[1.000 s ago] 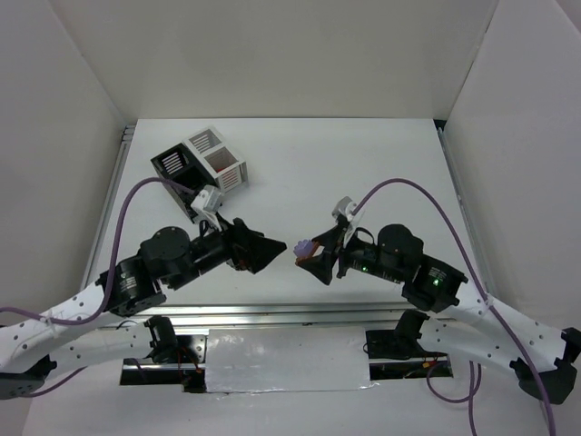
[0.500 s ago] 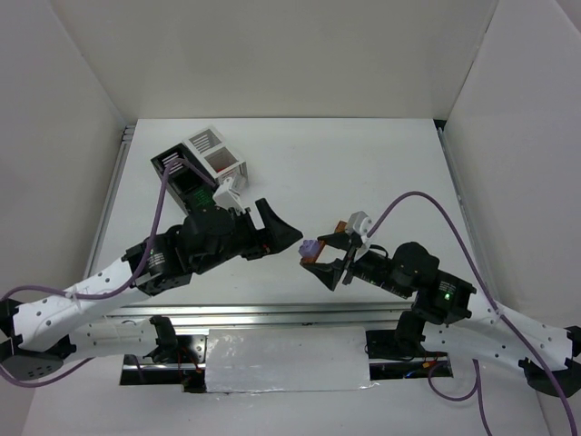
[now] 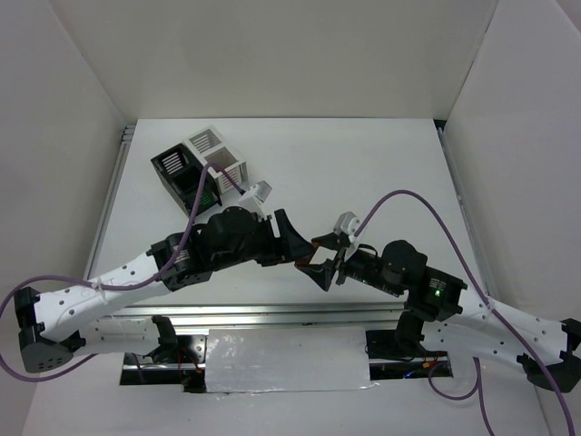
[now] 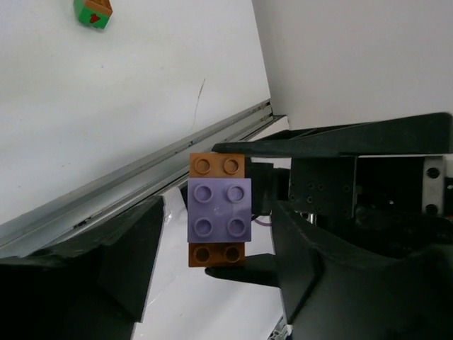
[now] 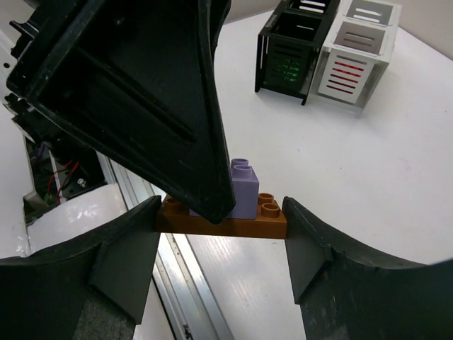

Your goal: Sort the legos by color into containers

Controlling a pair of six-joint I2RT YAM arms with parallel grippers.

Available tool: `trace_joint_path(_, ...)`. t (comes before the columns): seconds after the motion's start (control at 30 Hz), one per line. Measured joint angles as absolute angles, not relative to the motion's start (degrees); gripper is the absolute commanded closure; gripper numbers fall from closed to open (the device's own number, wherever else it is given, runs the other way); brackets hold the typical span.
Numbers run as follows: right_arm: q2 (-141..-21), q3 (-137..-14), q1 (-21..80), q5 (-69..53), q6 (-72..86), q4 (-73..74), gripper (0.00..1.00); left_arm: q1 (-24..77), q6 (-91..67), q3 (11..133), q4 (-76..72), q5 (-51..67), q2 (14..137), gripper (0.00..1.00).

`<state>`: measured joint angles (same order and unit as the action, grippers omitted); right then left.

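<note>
My right gripper [image 5: 221, 216] is shut on the ends of a brown lego [image 5: 272, 221] and holds it above the table. A pale purple lego [image 5: 244, 190] is stuck on top of the brown one. My left gripper [image 4: 218, 212] is open, with the purple lego [image 4: 219, 209] between its jaws, and I see no contact. In the top view the two grippers meet at the table's near middle [image 3: 309, 254]. The black bin [image 3: 179, 173] and the white bin [image 3: 218, 156] stand joined at the far left. They also show in the right wrist view, black [image 5: 294, 49] and white [image 5: 357, 53].
A green and orange lego [image 4: 93, 12] lies on the table at the top edge of the left wrist view. Green shows through the black bin's slots and red through the white bin's. The metal rail [image 3: 272, 313] runs along the near table edge.
My left arm has swung right towards the right gripper, and its open jaws now straddle the purple lego. The right gripper has stayed shut on the brown lego and shifted slightly.
</note>
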<state>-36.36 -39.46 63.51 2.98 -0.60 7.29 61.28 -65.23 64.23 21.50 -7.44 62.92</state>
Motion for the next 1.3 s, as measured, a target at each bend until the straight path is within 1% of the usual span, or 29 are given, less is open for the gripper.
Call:
trace_joint_path(0.03,-36.3,-39.5,63.5,3.2,-0.6,7.3,1.00,61.3,-65.0,63.9,21.3,-7.1,62.9,0.32)
trace_joint_path(0.13,-36.4,-39.5,63.5,3.7,-0.7,7.3,1.00,61.3,-64.7,63.2,21.0,-6.2,62.9,0.45)
trace_joint_path(0.2,-36.6,-39.5,63.5,3.7,-0.8,7.3,1.00,61.3,-64.8,63.0,20.7,-5.9,62.9,0.68)
trace_joint_path(0.23,-36.8,-39.5,63.5,3.7,-1.0,7.3,1.00,61.3,-64.5,63.0,20.5,-5.8,62.9,0.78)
trace_joint_path(0.27,-37.1,-39.5,63.5,3.7,-1.0,7.3,1.00,61.3,-64.2,63.0,20.6,-5.8,62.9,0.85)
trace_joint_path(0.3,-37.4,-39.5,63.5,3.7,-1.0,7.2,1.00,61.2,-63.9,63.0,20.9,-5.7,62.9,1.00)
trace_joint_path(0.53,-39.4,-39.5,63.5,3.9,-1.0,6.4,1.00,60.6,-60.2,64.0,23.2,-7.8,63.3,1.00)
trace_joint_path(0.63,-40.6,-39.2,63.5,4.6,-1.0,3.9,1.00,58.3,-58.2,65.0,24.4,-6.6,63.1,1.00)
trace_joint_path(0.87,-40.2,-34.7,63.8,4.8,-0.5,4.7,1.00,42.2,-52.7,65.0,24.6,-6.9,59.3,1.00)
trace_joint_path(1.0,-39.1,-33.2,63.8,5.6,0.5,4.4,1.00,38.6,-49.6,66.7,26.3,-8.1,59.7,1.00)
trace_joint_path(1.07,-39.0,-33.2,63.8,6.0,1.9,3.6,1.00,35.5,-48.1,69.3,27.8,-10.7,62.3,1.00)
trace_joint_path(1.13,-39.2,-33.2,63.8,6.8,3.7,2.7,1.00,30.1,-46.7,73.3,28.7,-13.4,66.8,1.00)
trace_joint_path(1.2,-39.7,-33.3,63.8,7.3,6.0,1.8,1.00,23.3,-46.2,78.9,28.7,-15.4,74.0,1.00)
trace_joint_path(1.3,-41.4,-33.8,63.8,7.8,9.4,1.6,1.00,16.2,-44.6,87.3,27.2,-17.6,86.5,1.00)
